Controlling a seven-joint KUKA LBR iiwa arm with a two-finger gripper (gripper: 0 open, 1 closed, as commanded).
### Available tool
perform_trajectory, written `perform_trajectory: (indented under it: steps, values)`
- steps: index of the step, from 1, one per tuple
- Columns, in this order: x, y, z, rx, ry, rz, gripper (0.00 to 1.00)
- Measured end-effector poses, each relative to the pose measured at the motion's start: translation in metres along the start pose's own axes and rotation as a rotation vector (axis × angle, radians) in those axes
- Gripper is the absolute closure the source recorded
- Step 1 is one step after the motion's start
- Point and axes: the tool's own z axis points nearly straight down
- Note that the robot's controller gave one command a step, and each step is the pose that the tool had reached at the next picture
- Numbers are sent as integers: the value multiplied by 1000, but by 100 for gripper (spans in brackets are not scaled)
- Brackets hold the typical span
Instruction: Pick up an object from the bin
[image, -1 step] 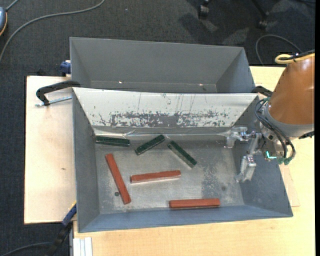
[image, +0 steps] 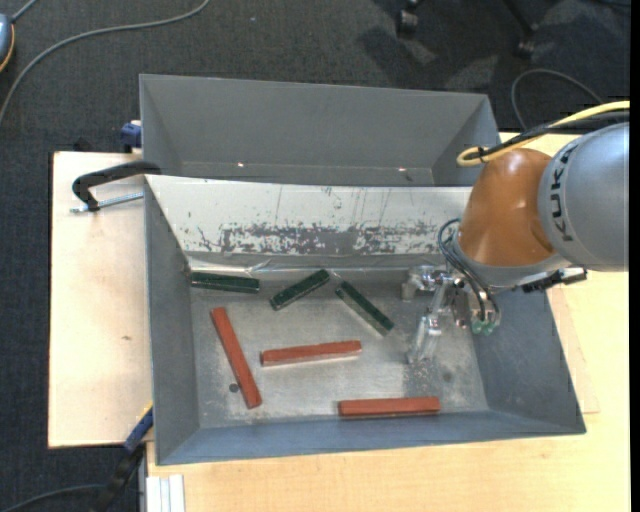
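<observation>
Grey bin (image: 172, 330), claw (image: 425, 342) above bare floor beside a dark green bar (image: 364, 306), opening cannot be told

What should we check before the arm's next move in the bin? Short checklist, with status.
1. The gripper is inside the bin walls: ok, it is over the right part of the floor.
2. A bar is under the gripper: not ok, the floor there is bare.
3. Nearest target: ok, a slanted dark green bar lies just left of it.
4. Second option: ok, a red bar lies flat toward the front.
5. That red bar is clear of the front wall: cannot tell.
</observation>
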Motion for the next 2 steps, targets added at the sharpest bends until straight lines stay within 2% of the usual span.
perform_trajectory:
  steps: [1,2]
  values:
    - [11,67,-2,-2,-3,72,0]
    - [7,114,-1,-2,-10,185,0]
